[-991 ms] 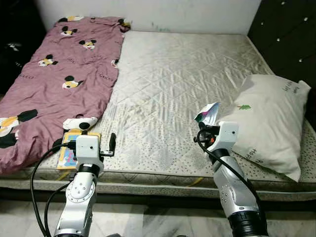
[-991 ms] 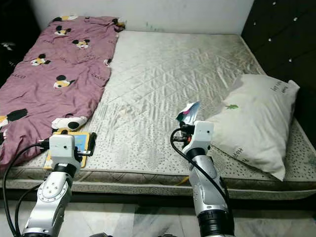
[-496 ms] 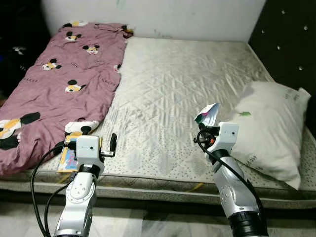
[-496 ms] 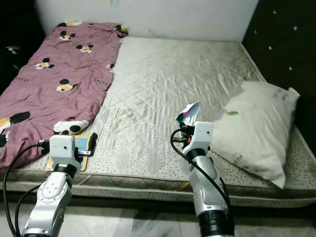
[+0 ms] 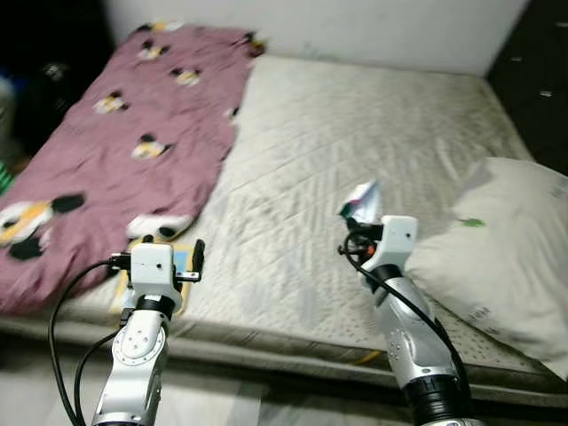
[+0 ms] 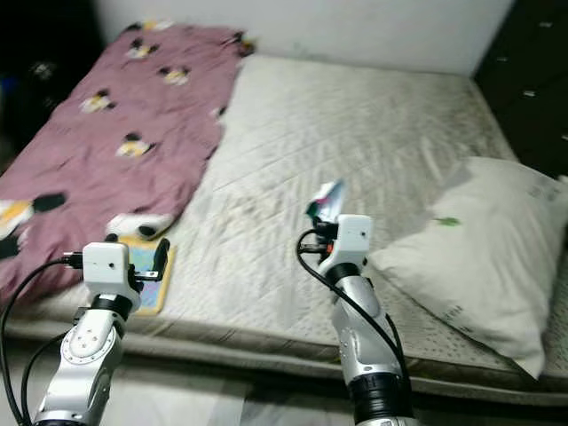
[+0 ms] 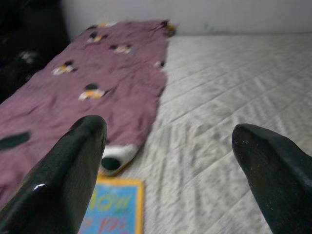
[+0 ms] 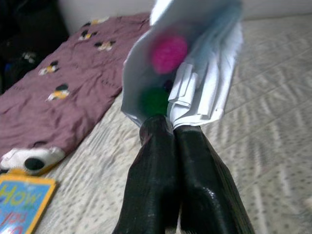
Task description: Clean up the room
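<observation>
- The right gripper (image 8: 168, 131) is clamped on a crumpled white wrapper (image 8: 195, 68) with pink and green print, held up over the bare mattress (image 5: 355, 133). I take it for a piece of litter lifted off the bed, raised like that so it clears the surface on its way to wherever rubbish goes.
- The left gripper (image 7: 165, 146) hangs with its fingers spread wide and nothing between them, poised near the bed's front edge just above a yellow-bordered book (image 7: 114, 212). That looks to me like the likely next thing to tidy.
- The purple cartoon-print blanket (image 5: 133, 133) lies along the left side of the bed, and the white pillow (image 5: 497, 240) sits at the right.
- The book is beside the blanket's hem and partly behind the left arm, but part of its title can be read.
- The head views are smeared, and the wrapper's print is too blurred to identify.
- The pillow is cut off by the frame edge.
</observation>
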Motion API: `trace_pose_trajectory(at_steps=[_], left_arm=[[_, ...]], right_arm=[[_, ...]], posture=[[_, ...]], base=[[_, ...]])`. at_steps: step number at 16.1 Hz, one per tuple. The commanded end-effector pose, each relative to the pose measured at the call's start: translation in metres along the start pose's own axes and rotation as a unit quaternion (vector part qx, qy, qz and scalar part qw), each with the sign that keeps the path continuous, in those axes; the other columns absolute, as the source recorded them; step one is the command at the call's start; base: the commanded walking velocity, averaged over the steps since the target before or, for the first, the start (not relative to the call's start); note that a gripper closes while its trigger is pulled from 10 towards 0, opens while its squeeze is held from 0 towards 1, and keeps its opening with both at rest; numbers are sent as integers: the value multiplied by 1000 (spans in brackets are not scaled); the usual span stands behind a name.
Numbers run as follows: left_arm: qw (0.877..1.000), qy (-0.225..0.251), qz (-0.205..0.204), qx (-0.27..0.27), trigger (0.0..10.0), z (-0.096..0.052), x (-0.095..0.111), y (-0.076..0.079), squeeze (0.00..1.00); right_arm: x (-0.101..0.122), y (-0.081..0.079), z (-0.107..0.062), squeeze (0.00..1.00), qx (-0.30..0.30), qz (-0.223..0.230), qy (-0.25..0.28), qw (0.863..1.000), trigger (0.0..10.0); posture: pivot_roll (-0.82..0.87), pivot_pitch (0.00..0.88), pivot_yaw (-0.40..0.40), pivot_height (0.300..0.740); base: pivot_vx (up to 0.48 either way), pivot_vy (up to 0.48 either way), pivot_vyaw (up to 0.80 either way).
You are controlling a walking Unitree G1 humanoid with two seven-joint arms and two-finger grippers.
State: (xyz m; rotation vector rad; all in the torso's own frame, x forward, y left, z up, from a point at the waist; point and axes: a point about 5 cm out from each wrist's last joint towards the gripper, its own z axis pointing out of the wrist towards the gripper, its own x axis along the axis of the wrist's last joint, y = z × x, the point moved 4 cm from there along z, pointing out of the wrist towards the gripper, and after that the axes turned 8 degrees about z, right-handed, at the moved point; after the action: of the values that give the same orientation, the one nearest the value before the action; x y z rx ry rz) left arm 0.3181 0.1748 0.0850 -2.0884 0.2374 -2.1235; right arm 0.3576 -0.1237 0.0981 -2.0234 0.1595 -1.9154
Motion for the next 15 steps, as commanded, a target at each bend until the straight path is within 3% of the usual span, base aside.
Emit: trace_pose_trajectory(at_steps=[1, 4, 7, 11, 15], left_arm=[[1000, 3, -3, -6, 10000, -1, 2, 5, 0], [1000, 2, -3, -6, 10000, 0, 1, 5, 0], [1000, -9, 2, 21, 10000, 1, -1, 1, 0], [1000, -12, -16, 4, 10000, 0, -4, 6, 0], [1000, -13, -18, 4, 10000, 0, -4, 8, 0]], right_arm=[[-1, 10, -3, 0, -13, -5, -2, 1000, 10000], [-1, 11, -3, 0, -13, -11, -2, 1000, 10000], [-2, 11, -2, 0, -11, -15, -4, 1000, 10000], [-4, 11, -2, 0, -10, -12, -8, 1000, 10000], [-3, 12, -1, 0, -8, -12, -8, 1000, 10000]], posture=[[7, 105, -33, 740], [7, 104, -36, 740], [7, 98, -37, 740], [7, 90, -33, 740], [5, 90, -37, 740]], base=[[274, 0, 0], [277, 0, 0], [0, 0, 0], [0, 0, 0], [0, 316, -108]])
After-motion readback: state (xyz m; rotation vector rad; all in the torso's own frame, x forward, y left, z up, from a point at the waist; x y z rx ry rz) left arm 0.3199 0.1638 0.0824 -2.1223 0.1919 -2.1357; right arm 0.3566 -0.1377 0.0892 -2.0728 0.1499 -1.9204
